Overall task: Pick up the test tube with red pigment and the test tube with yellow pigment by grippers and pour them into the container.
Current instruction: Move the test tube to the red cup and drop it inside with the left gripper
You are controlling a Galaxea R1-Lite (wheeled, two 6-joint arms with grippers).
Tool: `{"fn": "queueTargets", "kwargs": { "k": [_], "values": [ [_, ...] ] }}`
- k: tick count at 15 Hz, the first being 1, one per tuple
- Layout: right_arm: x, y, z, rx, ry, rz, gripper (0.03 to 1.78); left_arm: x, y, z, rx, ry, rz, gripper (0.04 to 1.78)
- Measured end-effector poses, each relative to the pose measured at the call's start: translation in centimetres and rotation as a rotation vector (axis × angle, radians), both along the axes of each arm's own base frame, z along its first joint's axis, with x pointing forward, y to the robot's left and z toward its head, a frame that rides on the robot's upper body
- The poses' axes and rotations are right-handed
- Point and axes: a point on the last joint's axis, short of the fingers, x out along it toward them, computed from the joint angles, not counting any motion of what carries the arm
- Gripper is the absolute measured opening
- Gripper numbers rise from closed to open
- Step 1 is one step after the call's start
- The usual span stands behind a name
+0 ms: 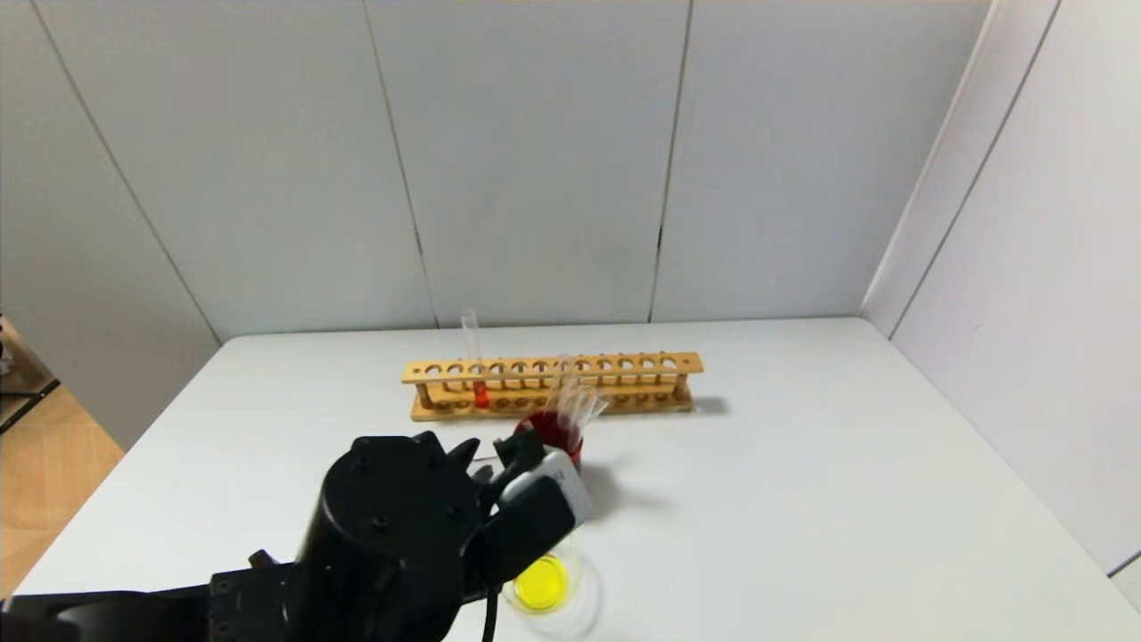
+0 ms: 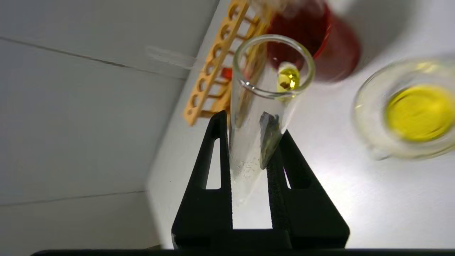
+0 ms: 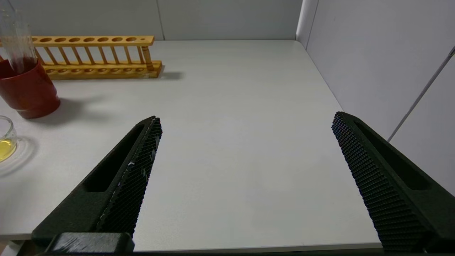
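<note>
My left gripper (image 2: 250, 140) is shut on the test tube with yellow pigment (image 2: 265, 92). The tube is tilted and nearly empty, with a yellow drop at its lip. In the head view the left gripper (image 1: 504, 456) hangs between the red cup and the container (image 1: 545, 584), and the tube is hidden behind it. The container, a low clear glass beaker (image 2: 408, 110), holds yellow liquid near the table's front edge. The test tube with red pigment (image 1: 478, 374) stands upright in the wooden rack (image 1: 553, 383). My right gripper (image 3: 245, 121) is open and empty over bare table at the front right.
A dark-red cup (image 1: 554, 435) with several clear tubes leaning in it stands just in front of the rack; it also shows in the right wrist view (image 3: 28, 90). Grey walls close off the back and the right side.
</note>
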Motion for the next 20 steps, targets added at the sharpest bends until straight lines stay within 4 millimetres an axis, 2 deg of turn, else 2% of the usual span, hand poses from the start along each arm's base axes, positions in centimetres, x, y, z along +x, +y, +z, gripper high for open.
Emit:
{"fn": "queueTargets", "kwargs": {
  "k": [4,8,11,15,20],
  "values": [
    [0.0,0.0,0.0,0.0,0.0,0.0,1.75,0.0,0.8,1.4,-0.373,0.086,-0.033,0.33],
    [0.0,0.0,0.0,0.0,0.0,0.0,1.75,2.0,1.2,3.3,-0.608,-0.016,-0.046,0.33],
    [0.0,0.0,0.0,0.0,0.0,0.0,1.75,3.8,1.8,3.8,-0.693,-0.065,-0.016,0.33],
    [0.0,0.0,0.0,0.0,0.0,0.0,1.75,5.3,1.0,3.8,-0.763,-0.038,-0.061,0.33],
    [0.0,0.0,0.0,0.0,0.0,0.0,1.75,7.8,0.3,2.2,-0.79,-0.003,-0.07,0.33]
  ]
}}
